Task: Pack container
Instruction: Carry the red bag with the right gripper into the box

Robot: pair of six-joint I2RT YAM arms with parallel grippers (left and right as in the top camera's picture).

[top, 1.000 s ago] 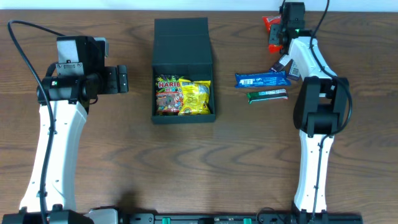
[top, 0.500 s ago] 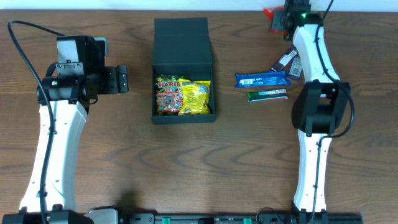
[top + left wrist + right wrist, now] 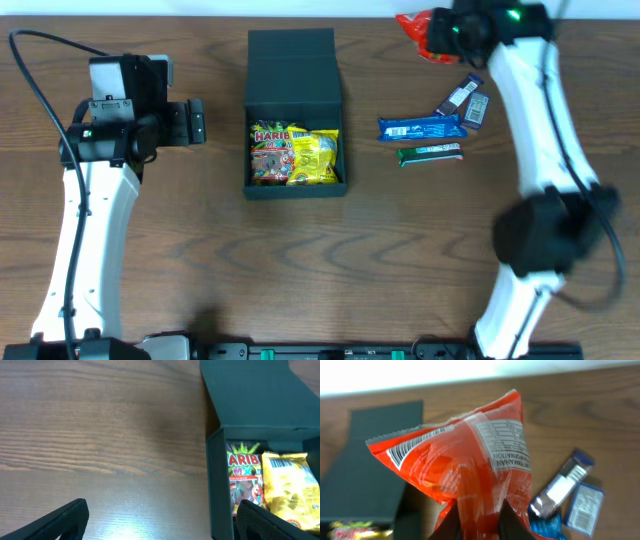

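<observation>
Wooden table (image 3: 300, 260): container (image 3: 292, 60) holds Haribo bag (image 3: 272, 150); right gripper (image 3: 480, 522) pinches red packet (image 3: 465, 470); left gripper (image 3: 198, 125) spread.

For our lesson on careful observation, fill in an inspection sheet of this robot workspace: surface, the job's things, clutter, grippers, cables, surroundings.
Surface: table, dark wood grain.
Job's things: container open, flap lid laid back; Haribo packet and yellow packet inside. Red packet is outside it, in a gripper. Blue bar, green bar, dark mini bar and blue mini packet lie on the table right of the container.
Clutter: nothing seen.
Grippers: left gripper open, holding nothing, left of the container; right gripper shut on the red packet.
Cables: black cable loops from the left arm.
Surroundings: white strip beyond the table's far edge.
</observation>
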